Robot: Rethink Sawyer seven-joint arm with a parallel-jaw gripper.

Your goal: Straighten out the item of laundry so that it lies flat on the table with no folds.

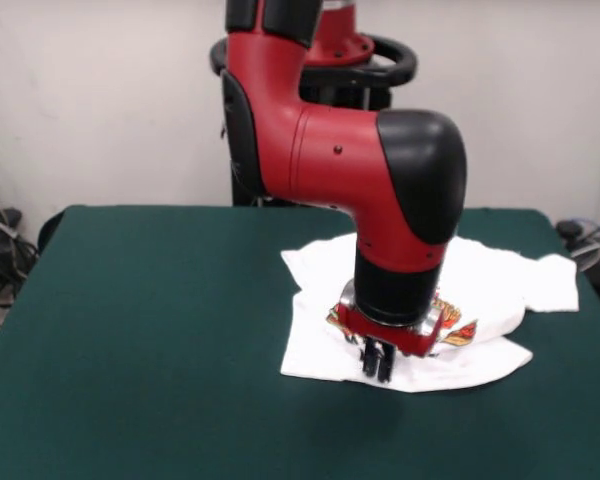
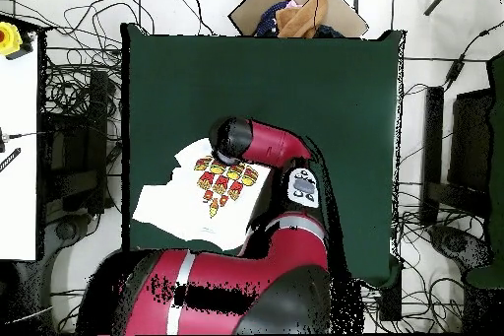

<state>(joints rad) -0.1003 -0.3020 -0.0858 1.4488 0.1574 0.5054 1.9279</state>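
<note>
Pressing down at the shirt's (image 1: 420, 345) near hem, the hand (image 1: 378, 362) has its fingers close together, apparently pinching cloth there, likely to pull a fold out. Shirt sits bunched right of centre on the tabletop (image 1: 140, 330), sleeve near the far right edge. Open felt lies left and near.

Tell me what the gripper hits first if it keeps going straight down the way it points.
Most likely the white T-shirt: the gripper points down at its near edge, seemingly just above or touching it, with the green table right beneath.
</note>
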